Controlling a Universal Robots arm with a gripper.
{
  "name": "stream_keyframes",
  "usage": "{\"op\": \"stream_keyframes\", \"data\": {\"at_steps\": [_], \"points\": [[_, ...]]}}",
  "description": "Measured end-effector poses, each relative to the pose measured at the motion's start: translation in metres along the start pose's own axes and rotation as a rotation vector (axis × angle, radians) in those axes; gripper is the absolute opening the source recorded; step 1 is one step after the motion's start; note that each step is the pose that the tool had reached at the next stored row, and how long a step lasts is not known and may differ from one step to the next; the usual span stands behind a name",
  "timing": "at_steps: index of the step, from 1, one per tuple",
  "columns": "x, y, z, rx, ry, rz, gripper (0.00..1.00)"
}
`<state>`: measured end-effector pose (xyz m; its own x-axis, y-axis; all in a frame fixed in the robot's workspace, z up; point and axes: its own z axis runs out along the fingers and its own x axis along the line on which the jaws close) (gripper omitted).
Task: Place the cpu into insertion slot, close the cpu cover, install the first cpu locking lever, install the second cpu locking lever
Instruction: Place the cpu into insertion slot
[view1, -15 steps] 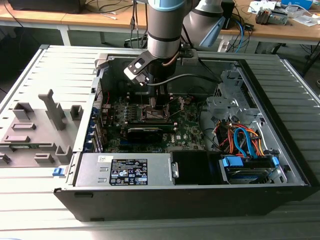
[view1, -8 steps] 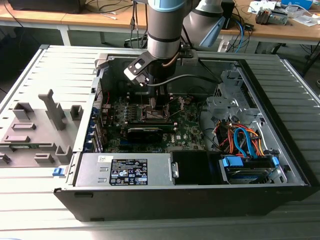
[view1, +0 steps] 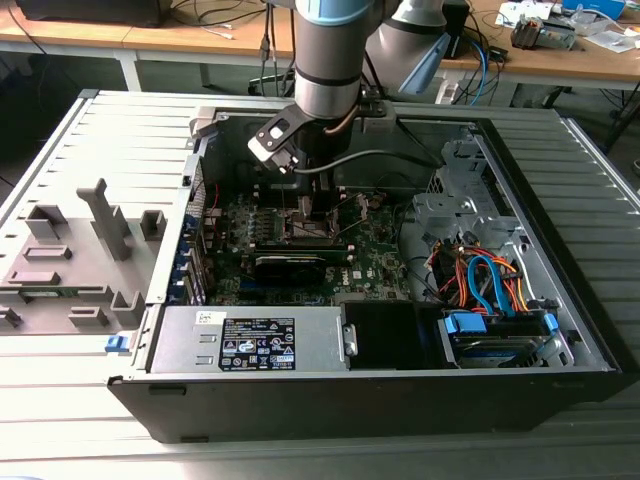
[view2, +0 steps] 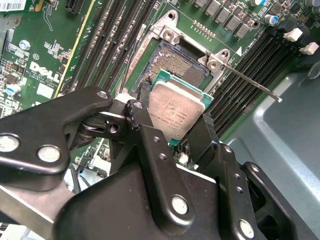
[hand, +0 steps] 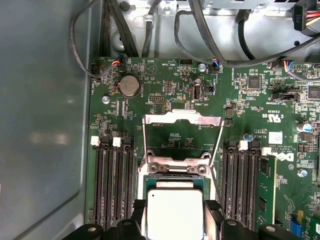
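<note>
My gripper (view2: 175, 120) is shut on the cpu (view2: 176, 106), a square silver-topped chip with a green edge, one black finger (view2: 144, 112) on each of two opposite sides. The cpu hangs low over the insertion slot (view2: 181, 61), covering part of its dark pin field; whether it touches, I cannot tell. In the first wrist view the cpu (hand: 174, 210) sits between the fingers (hand: 137, 212), just short of the slot's metal hinge bracket (hand: 175, 167). The cpu cover (hand: 182, 118) stands swung open. One locking lever (view2: 250, 80) sticks out free. In the exterior view the gripper (view1: 305, 208) is down inside the open computer case.
Black memory slots (hand: 114, 185) flank the socket on both sides. A long black card (view1: 290, 263) lies near the socket. The power supply (view1: 250, 340), a drive cage with coloured cables (view1: 490, 280) and the case walls (view1: 540, 200) ring the motherboard. A grey fixture (view1: 80, 250) sits outside the case.
</note>
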<state>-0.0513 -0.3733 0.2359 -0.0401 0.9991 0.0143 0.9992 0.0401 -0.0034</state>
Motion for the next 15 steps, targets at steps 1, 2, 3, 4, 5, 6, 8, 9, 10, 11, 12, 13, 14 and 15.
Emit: {"op": "stream_keyframes", "data": {"at_steps": [1,2,3,4,5,6,8,9,10,11,12,13,14,15], "points": [[0.0,0.0,0.0003,0.0,-0.0001,0.0,0.55],[0.0,0.0,0.0004,0.0,-0.0001,0.0,0.55],[0.0,0.0,0.0006,0.0,-0.0001,0.0,0.55],[0.0,0.0,0.001,0.0,-0.0001,0.0,0.55],[0.0,0.0,0.0013,0.0001,-0.0001,0.0,0.55],[0.0,0.0,0.0016,0.0001,-0.0001,0.0,0.55],[0.0,0.0,0.002,0.0001,0.0,0.0,0.55],[-0.0001,0.0,0.0023,0.0001,-0.0001,0.0,0.55],[0.0,0.0,0.0026,0.0,0.0,0.0,0.55],[0.0,0.0,0.0027,0.0,0.0,0.0,0.55],[0.0,0.0,0.0029,0.0001,-0.0001,0.0,0.55],[-0.0001,0.0,0.0031,0.0,-0.0001,0.0,0.55],[-0.0001,0.0,0.0035,0.0,0.0,0.0,0.55],[-0.0001,0.0,0.0037,0.0001,-0.0001,0.0,0.55]]}}
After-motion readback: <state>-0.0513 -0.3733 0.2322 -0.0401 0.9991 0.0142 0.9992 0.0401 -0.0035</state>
